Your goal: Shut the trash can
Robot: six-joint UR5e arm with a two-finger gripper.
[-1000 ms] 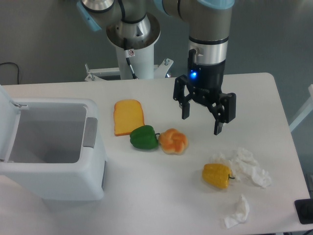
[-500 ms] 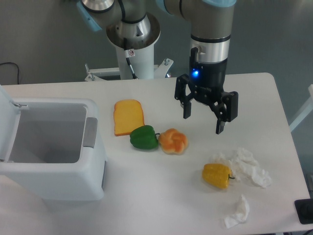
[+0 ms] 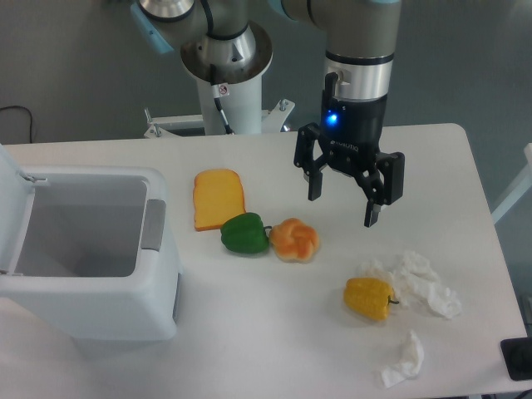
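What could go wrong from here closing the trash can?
1. The open end effector hangs far right of the trash can; a low sweep across could likely knock the green pepper, the orange bun-shaped item or the toast slice.
2. The lid stands up at the picture's left edge, mostly out of view, so contact may be hard to verify.

We saw a white table (image 3: 249, 332) carrying the trash can (image 3: 87, 258) at left, a bread slice (image 3: 218, 198), green pepper (image 3: 244, 233), pastry (image 3: 295, 240), yellow pepper (image 3: 368, 298) and crumpled tissues (image 3: 420, 283).
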